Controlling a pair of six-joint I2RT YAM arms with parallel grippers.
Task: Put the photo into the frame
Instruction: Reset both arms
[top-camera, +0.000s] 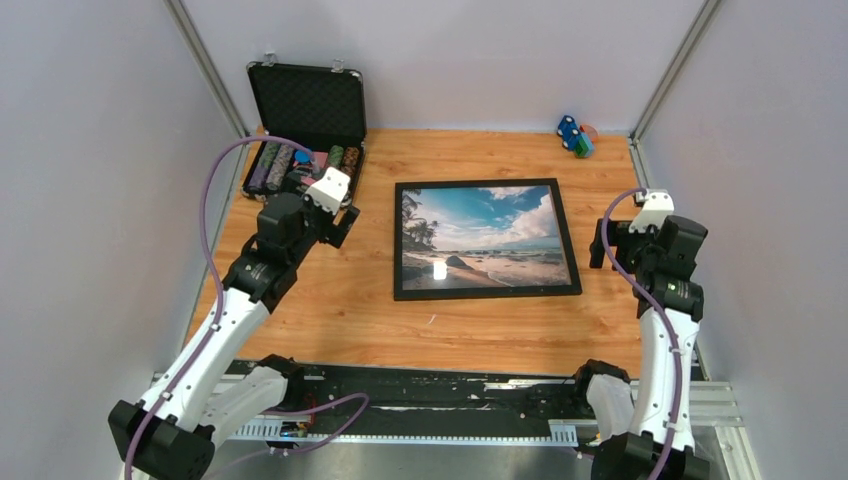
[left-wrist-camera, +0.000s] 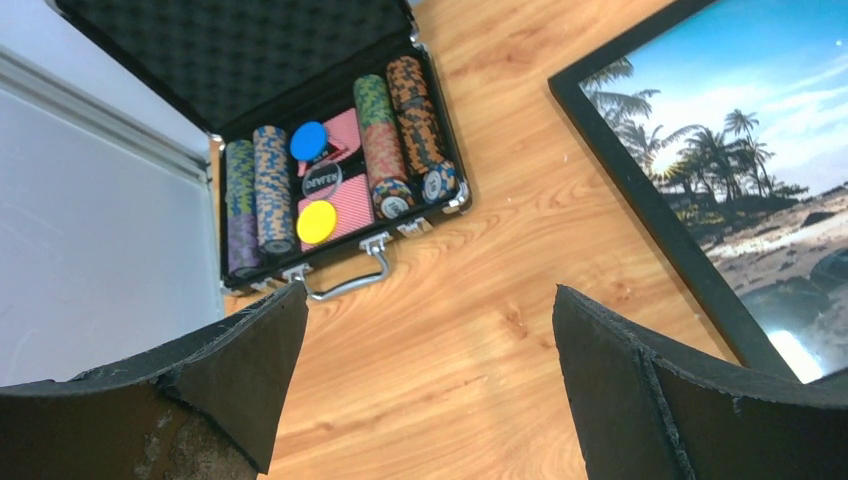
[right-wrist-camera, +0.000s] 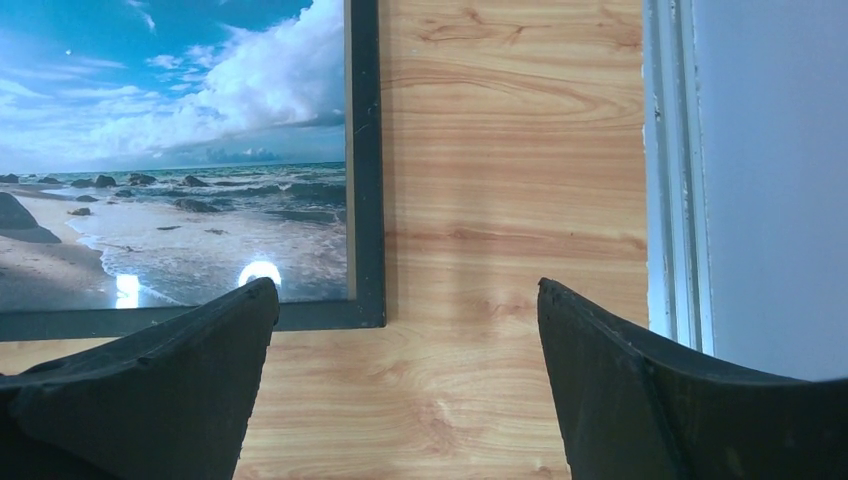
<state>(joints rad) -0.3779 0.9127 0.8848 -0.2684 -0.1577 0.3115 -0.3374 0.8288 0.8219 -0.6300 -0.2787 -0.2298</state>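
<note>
1. My left tool (left-wrist-camera: 425, 310) and right tool (right-wrist-camera: 405, 300) both stand apart, empty, flanking the frame (top-camera: 487, 292).
2. The frame lies flat on the tabletop (top-camera: 330, 310), the photo (top-camera: 485, 235) showing inside it.
3. I judge it stiff, glazed, fragile and slippery, so I would grip the black edges only.

Left arm (top-camera: 222, 318) and right arm (top-camera: 662, 345) white-shelled, black joints, purple cables (top-camera: 208, 200), white wrist housings (top-camera: 328, 188), left gripper (left-wrist-camera: 430, 292) fingers (left-wrist-camera: 240, 375) scuffed black.
</note>
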